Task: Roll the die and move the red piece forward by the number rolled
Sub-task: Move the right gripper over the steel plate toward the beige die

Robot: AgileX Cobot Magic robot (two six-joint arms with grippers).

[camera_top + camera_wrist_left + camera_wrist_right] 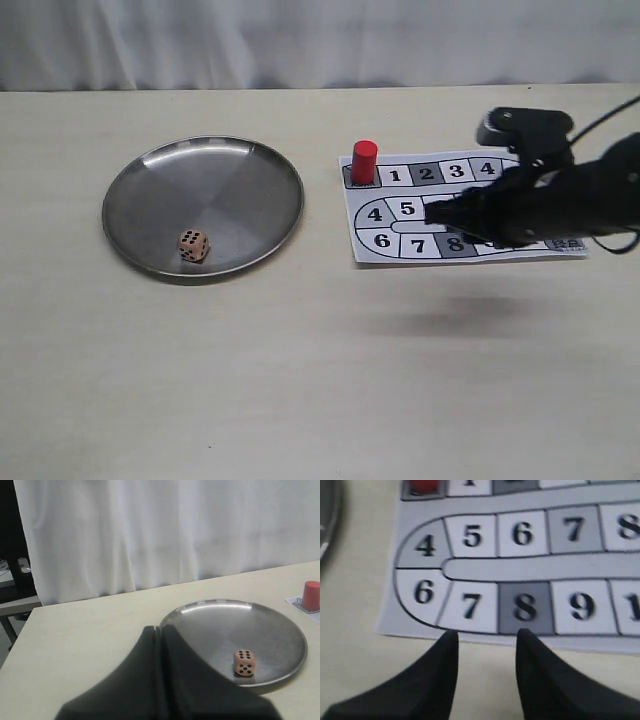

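The board (418, 245) is showing numbers 1 to 9. The red piece (364, 161) is standing beside square 1, apart from the right gripper (487, 635), whose jaws are parted. The die (193, 245) is lying in the plate (220, 180), beyond the left gripper (159, 628), whose jaws are closed.

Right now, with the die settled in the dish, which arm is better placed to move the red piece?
Right. The right gripper, open, hovers over the board near the red piece; the left gripper is shut, over on the dish side.

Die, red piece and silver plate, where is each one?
die (194, 245), exterior view, middle of the cube.
red piece (364, 163), exterior view, middle of its side.
silver plate (205, 195), exterior view, bare centre.
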